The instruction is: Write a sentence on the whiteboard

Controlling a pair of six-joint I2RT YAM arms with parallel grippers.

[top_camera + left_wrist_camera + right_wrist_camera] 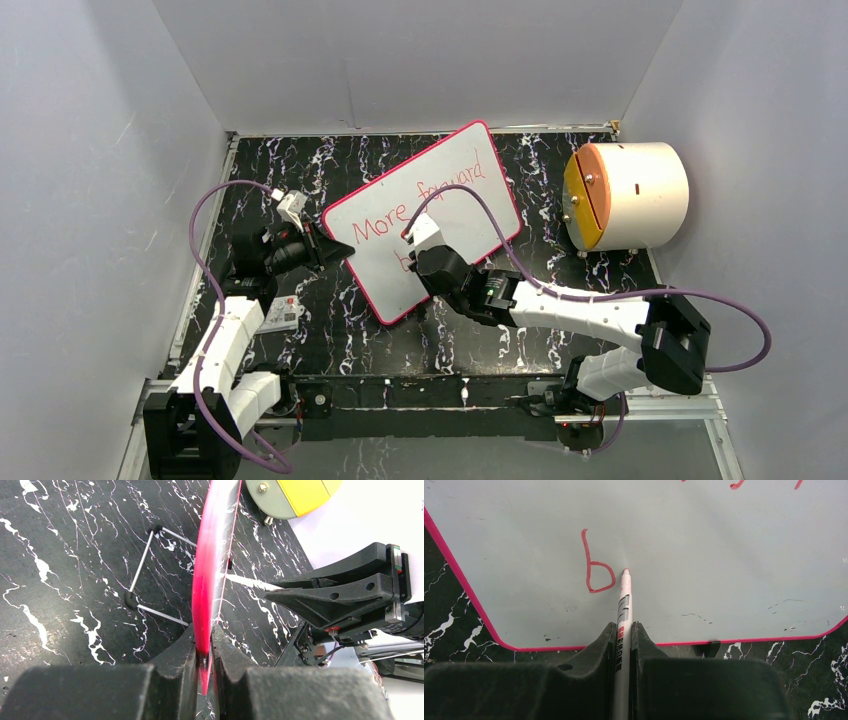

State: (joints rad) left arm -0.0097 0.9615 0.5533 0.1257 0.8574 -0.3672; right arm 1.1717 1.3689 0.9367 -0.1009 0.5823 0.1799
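Note:
The whiteboard (pixel 455 185) with a red-pink rim stands tilted on a wire stand (pixel 150 570) at mid-table. Red writing on it reads "More forward" (pixel 425 205) on the upper line, and a lone "b" (pixel 596 562) starts the lower line. My left gripper (pixel 205 652) is shut on the board's left edge (pixel 207 580); it also shows in the top view (pixel 335 250). My right gripper (pixel 624 632) is shut on a white marker (pixel 624 610), whose red tip (pixel 626 571) sits at the board surface just right of the "b". The right gripper covers the lower line in the top view (pixel 425 250).
A cream cylinder with an orange and yellow face (pixel 625 195) lies at the back right. A small white printed card (pixel 280 315) lies by the left arm. Grey walls enclose the black marbled table (pixel 560 260) on three sides.

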